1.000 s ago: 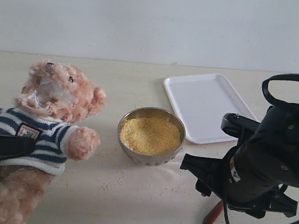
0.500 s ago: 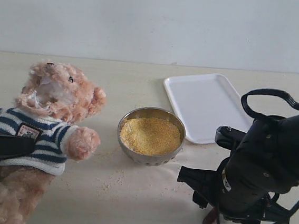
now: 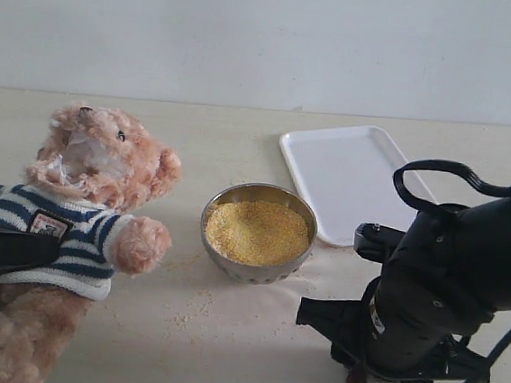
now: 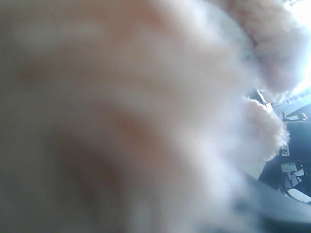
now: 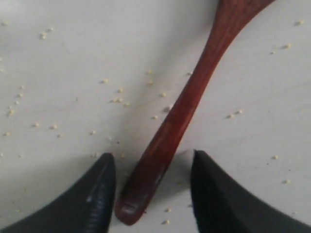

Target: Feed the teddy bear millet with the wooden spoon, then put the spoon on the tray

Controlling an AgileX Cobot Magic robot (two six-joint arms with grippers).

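Observation:
The teddy bear (image 3: 94, 171) leans at the left in its striped shirt, and my left gripper (image 3: 6, 247) is clamped across its torso. Blurred fur (image 4: 121, 107) fills the left wrist view. A metal bowl (image 3: 257, 270) in the middle holds the heap of millet (image 3: 257, 231). The wooden spoon (image 5: 184, 107) lies flat on the table. My right gripper (image 5: 153, 156) is open and low over it, one dark finger on each side of the handle's end. In the exterior view only a reddish tip of the spoon (image 3: 352, 378) shows under the right arm (image 3: 436, 290). The white tray (image 3: 356, 179) lies behind the bowl to its right.
Loose millet grains (image 5: 116, 99) are scattered on the pale tabletop round the spoon and in front of the bowl (image 3: 194, 308). A plain wall stands behind the table. A black cable (image 3: 438, 173) loops above the right arm.
The right arm has come down and shifted left over the spoon, hiding most of it in the exterior view. The bear and the left gripper have not moved.

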